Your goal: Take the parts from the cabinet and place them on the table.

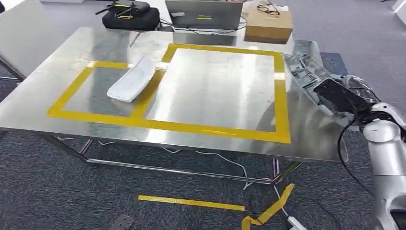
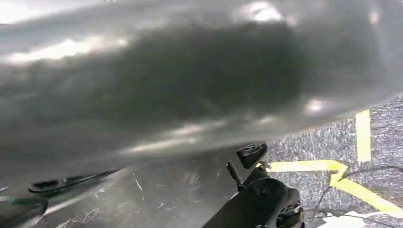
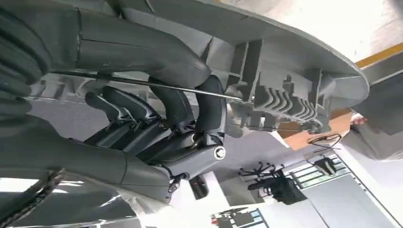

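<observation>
A white part (image 1: 131,80) lies on the steel table (image 1: 215,96), across the yellow tape (image 1: 143,98) of the left box. Can't tell what the left hand is doing, its wrist view is mostly blur. Over at the table's right edge the right hand (image 3: 161,118) has its fingers (image 3: 178,107) curled around a grey ribbed part (image 1: 306,72), arm (image 1: 383,158) reaching up from below.
</observation>
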Controlling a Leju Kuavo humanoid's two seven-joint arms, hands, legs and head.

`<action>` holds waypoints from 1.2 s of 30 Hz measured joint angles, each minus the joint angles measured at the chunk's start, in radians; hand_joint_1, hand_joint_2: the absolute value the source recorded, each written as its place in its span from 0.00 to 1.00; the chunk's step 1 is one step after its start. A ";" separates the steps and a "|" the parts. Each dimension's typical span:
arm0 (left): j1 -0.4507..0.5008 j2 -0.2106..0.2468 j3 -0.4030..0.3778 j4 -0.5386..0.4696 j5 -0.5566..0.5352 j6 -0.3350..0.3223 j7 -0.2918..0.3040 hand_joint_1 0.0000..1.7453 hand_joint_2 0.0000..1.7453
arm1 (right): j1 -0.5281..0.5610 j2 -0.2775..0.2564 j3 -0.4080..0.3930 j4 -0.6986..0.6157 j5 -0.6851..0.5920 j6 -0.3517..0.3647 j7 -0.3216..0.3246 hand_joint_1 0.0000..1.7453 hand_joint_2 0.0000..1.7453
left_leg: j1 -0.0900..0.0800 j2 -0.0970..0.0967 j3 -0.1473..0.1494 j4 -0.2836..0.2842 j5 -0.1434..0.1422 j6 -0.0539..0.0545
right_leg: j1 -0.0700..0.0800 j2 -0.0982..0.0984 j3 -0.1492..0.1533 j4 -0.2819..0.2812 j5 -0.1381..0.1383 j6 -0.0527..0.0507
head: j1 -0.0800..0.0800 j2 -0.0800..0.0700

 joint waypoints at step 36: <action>-0.047 -0.028 -0.093 0.000 -0.038 -0.018 0.084 0.00 0.00 | -0.289 0.338 0.376 0.612 0.171 -0.114 -0.026 1.00 1.00 | 0.001 0.001 0.000 0.000 0.002 -0.001 | 0.001 0.001 0.000 0.001 0.000 0.000 | 0.000 0.000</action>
